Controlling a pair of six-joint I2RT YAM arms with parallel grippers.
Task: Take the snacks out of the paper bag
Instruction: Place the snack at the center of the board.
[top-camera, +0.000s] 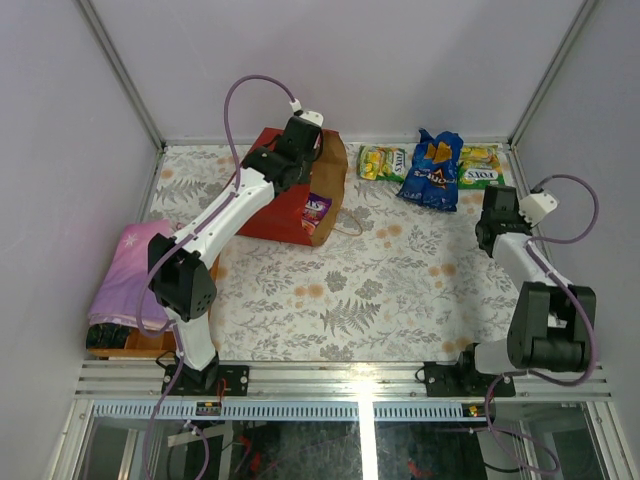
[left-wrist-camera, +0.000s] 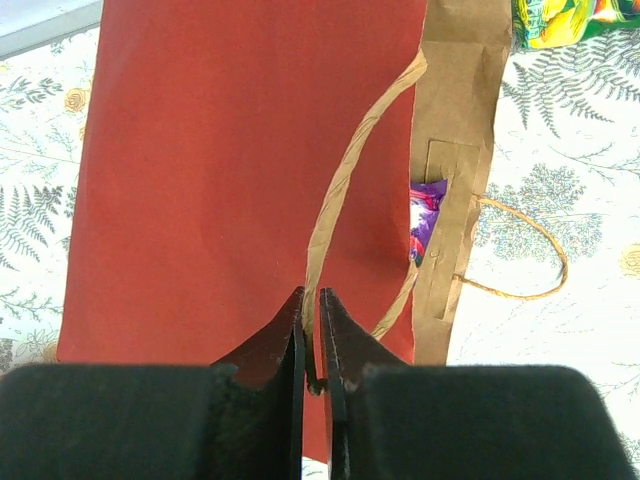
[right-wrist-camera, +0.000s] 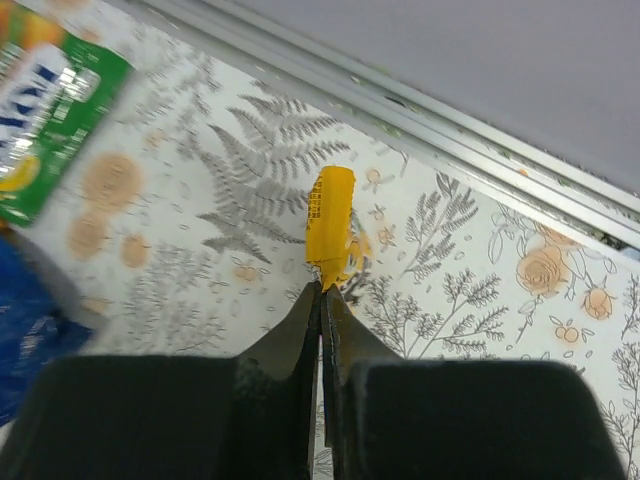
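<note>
Paper bag: we see it lying flat at the far left of the tabletop, red side up. Its long axis runs left to right, and the brown mouth faces the right arm's side.
Inside: one purple packet peeks from the mouth. We cannot tell whether more lie behind it.
Handle: a thin paper loop that crosses the red face and runs down between the left jaws.
Left jaws: all but closed, pinching that handle over the bag.
Key relation: the purple packet lies ahead and to the right of the left jaws, and the left arm is far nearer to it. We judge the mouth needs opening first.
Already out: two green-yellow packets flank a blue chip bag at the far right.
Right jaws: closed on the near tip of a yellow bar, which points straight away from them.
Writing: the green-yellow packets seem to read FOX'S. The rest is too small for us.
</note>
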